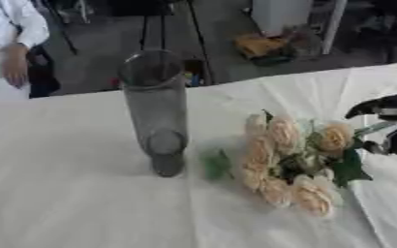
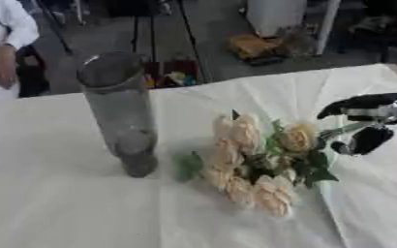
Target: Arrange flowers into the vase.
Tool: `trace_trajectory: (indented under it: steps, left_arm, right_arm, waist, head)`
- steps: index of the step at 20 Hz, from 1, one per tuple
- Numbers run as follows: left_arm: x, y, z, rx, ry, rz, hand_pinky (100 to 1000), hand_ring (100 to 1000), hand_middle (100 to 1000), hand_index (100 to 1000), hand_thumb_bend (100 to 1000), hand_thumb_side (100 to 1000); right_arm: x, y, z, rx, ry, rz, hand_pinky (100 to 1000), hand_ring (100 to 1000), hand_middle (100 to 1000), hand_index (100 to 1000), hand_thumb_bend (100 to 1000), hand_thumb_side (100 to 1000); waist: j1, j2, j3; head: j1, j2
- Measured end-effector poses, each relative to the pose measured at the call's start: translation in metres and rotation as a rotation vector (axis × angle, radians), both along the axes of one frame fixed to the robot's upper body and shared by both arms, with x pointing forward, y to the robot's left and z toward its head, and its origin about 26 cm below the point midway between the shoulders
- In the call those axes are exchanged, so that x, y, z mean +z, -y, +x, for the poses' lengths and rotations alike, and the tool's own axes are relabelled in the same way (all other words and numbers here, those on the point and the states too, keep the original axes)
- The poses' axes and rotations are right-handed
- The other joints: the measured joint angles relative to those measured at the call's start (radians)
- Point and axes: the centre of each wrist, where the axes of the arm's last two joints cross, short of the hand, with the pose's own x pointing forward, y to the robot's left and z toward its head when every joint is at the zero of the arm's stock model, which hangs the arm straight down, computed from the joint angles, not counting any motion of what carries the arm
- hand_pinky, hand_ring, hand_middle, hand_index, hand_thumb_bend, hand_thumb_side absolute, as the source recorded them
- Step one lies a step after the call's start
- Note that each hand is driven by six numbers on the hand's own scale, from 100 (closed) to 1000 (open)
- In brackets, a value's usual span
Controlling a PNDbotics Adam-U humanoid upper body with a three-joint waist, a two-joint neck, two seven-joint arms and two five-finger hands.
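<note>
A tall clear glass vase (image 1: 155, 111) stands upright on the white tablecloth, left of centre, with no flowers in it. To its right lies a bunch of peach and cream roses (image 1: 278, 164) with green leaves, heads towards the vase. My right hand (image 2: 367, 102) comes in from the right edge. Its upper fingers and the thumb (image 2: 364, 141) below are open on either side of a green stem (image 2: 344, 129) that leads to the rightmost rose (image 2: 297, 138). My left hand shows in neither view.
The white cloth (image 1: 66, 193) covers the table; its far edge runs just behind the vase. A person in white (image 1: 7, 43) stands beyond the far left corner, away from the flowers. Orange clutter (image 1: 261, 46) lies on the floor behind.
</note>
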Motion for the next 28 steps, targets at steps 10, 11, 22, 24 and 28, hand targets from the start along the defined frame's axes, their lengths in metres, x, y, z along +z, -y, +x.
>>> trace_trajectory:
  steps: [10,11,22,24,28]
  left_arm:
    - [0.001,0.002,0.0,-0.009,0.005,-0.008,870,943,903,962,100,1000]
    - [0.001,0.002,0.0,-0.009,0.005,-0.008,870,943,903,962,100,1000]
    - [0.001,0.002,0.0,-0.009,0.004,-0.011,870,943,902,962,100,1000]
    - [0.001,0.002,0.0,-0.008,0.004,-0.012,871,944,901,962,100,1000]
    - [0.001,0.002,0.0,-0.008,0.005,-0.013,871,944,901,962,100,1000]
  right_arm:
    - [-0.01,-0.003,0.008,0.014,-0.023,-0.009,867,1000,1000,1000,396,309]
    - [-0.011,-0.003,0.009,0.013,-0.029,-0.013,867,1000,1000,1000,395,310]
    - [-0.02,0.0,0.017,0.011,-0.057,-0.039,854,971,996,1000,361,303]
    - [-0.02,0.0,0.018,0.016,-0.053,-0.036,829,913,923,985,362,306]
    - [-0.021,0.0,0.02,0.029,-0.035,-0.021,799,841,827,914,340,296]
  waist:
    - [0.0,0.015,0.01]
    - [0.0,0.016,0.01]
    - [0.0,0.02,0.013]
    - [0.0,0.02,0.013]
    - [0.0,0.022,0.012]
  head:
    - [-0.012,-0.01]
    - [-0.012,-0.01]
    - [-0.023,-0.014]
    - [-0.026,-0.017]
    - [-0.03,-0.019]
